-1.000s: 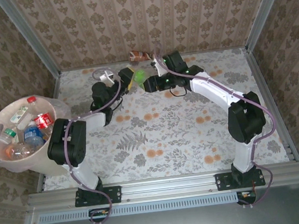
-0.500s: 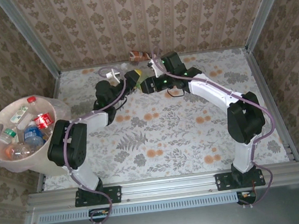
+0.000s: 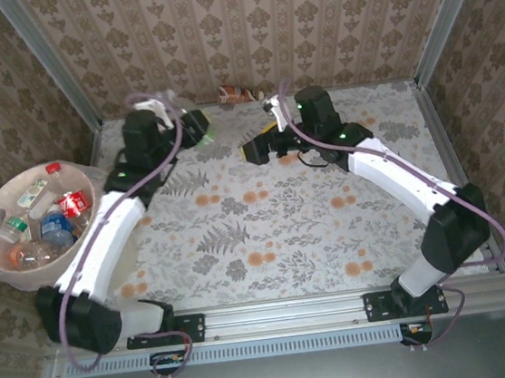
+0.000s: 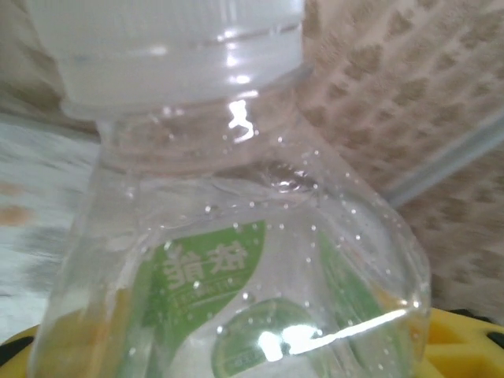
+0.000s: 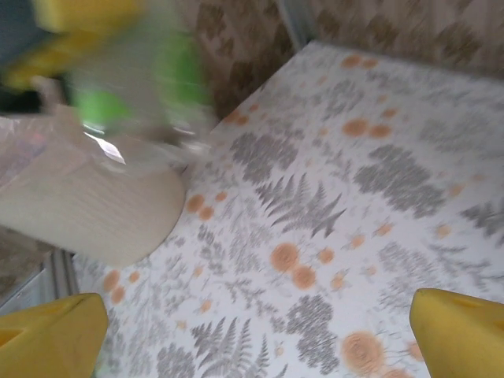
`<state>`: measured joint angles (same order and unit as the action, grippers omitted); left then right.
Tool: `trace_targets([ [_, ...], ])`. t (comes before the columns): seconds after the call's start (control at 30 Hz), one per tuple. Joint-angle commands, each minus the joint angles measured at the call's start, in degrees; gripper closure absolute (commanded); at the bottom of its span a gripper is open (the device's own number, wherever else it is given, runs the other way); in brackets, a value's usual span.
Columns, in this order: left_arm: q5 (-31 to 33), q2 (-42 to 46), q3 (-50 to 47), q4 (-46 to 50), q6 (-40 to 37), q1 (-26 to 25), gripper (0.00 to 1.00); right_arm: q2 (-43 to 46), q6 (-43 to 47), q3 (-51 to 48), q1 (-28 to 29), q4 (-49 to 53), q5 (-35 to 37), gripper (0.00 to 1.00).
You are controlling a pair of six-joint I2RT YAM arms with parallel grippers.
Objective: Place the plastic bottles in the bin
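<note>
At the far left we see the bin (image 3: 16, 275), a pale tub lined with clear plastic, standing on the table at its left edge. Several plastic bottles lie in it: one with a red label (image 3: 72, 203), one with a blue label (image 3: 54, 228), and an orange-tinted one (image 3: 21, 257) at its near side.

Next to the right, the left arm reaches to the far left corner of the table, where the left pincer (image 3: 198, 128) has a green-labelled bottle (image 3: 207, 136) in its grip. In the left wrist view this bottle (image 4: 236, 268) sits right in front of the lens, clear, with a white cap (image 4: 173, 47), and a yellow pad (image 4: 465, 339) shows beside it at the lower right.

Further right, we find another bottle (image 3: 234, 92) with a brownish-red label lying at the far edge of the table, against the wall.

The right pincer (image 3: 260, 147) hovers above the table, just right of the held bottle and apart from it. In the right wrist view its yellow fingertips (image 5: 55, 331) stand wide apart with nothing between them, and the right pincer (image 5: 260, 339) looks down on the floral table top. That view also shows the bin (image 5: 94, 213) and, blurred, the green-labelled bottle (image 5: 150, 79).
</note>
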<state>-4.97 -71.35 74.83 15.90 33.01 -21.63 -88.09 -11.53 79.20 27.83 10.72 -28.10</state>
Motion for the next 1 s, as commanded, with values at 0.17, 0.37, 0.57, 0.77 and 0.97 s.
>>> trace_targets([
  [0.17,40.09,6.08,23.91,56.00,-18.21,9.92,0.52,5.82,-5.94,-8.85,-6.32,-9.06,12.33,0.00],
  [0.37,40.02,7.36,26.06,63.28,-20.18,26.33,0.52,6.09,-9.92,-11.67,-9.53,-8.67,13.54,0.00],
  [0.57,39.49,7.19,17.89,58.38,-22.49,36.73,0.50,7.29,-8.79,-13.08,-10.22,-7.25,14.24,0.00],
  [0.77,35.96,5.60,18.31,58.22,-21.33,40.82,0.09,8.03,-7.81,-13.54,-10.25,-6.07,15.32,0.00],
  [0.97,23.88,8.03,24.41,58.05,-20.49,39.45,0.00,7.12,-8.58,-12.40,-10.27,-6.05,15.44,0.00],
])
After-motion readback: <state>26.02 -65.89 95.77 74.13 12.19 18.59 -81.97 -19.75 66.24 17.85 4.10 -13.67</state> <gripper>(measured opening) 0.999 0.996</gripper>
